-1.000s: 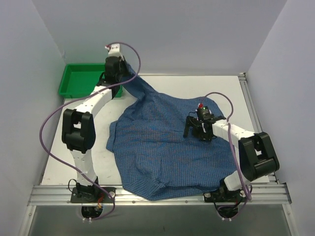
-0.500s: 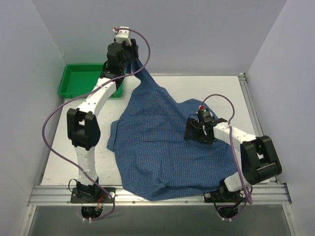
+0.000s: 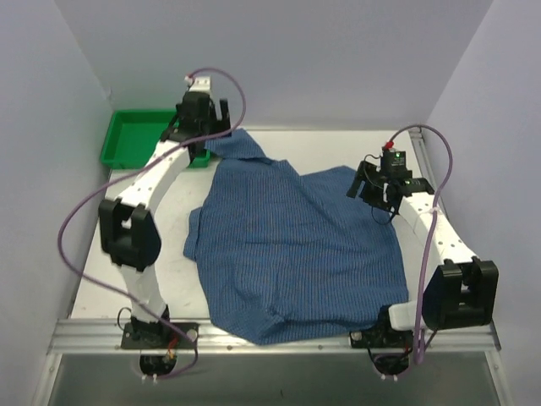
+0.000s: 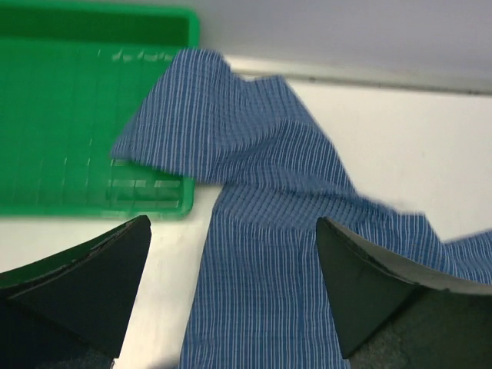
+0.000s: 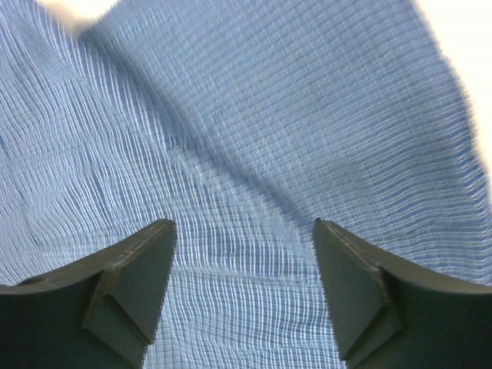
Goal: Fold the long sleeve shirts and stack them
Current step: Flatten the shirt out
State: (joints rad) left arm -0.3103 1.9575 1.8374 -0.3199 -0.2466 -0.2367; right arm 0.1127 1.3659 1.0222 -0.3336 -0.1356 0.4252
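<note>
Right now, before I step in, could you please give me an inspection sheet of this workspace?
Surface: white table, its middle covered by cloth.
Job's things: one blue checked shirt, spread out and rumpled, not folded; its far end lies over the tray's corner.
Clutter: green tray at the far left.
Hands: left hand open above the shirt's far end; right hand open above the shirt's right side; neither holds anything.
Cables: purple cables loop along both arms.
Surroundings: pale walls on three sides; metal rail at the near edge.
</note>
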